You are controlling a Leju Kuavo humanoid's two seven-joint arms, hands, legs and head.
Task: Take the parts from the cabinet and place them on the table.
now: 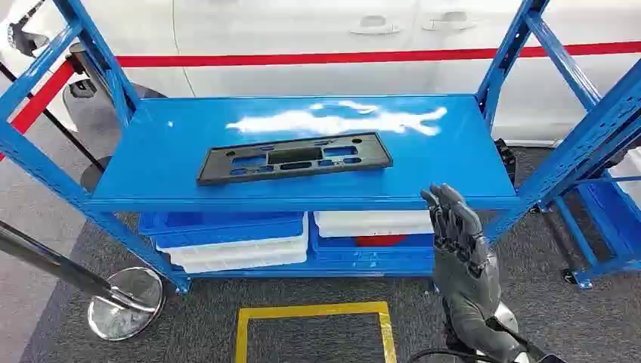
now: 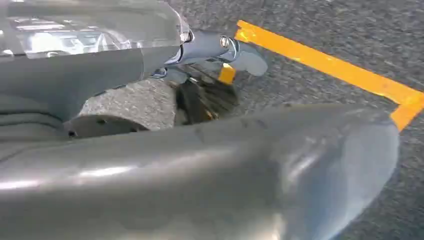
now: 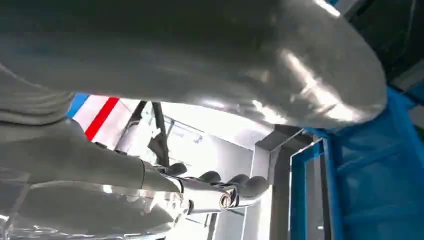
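My right hand hangs empty, fingers apart, just off the shelf's front edge near its right corner. The black plate lies flat mid-shelf. My left hand holds nothing.

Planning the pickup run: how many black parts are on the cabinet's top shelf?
1: the black part lies flat mid-shelf on the top shelf. More may sit hidden in the bins below.

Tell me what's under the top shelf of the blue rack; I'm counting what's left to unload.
Under the top shelf, the lower level holds blue bins and white bins, with something red partly showing. The shelf hides whatever the bins contain, and everything farther back.
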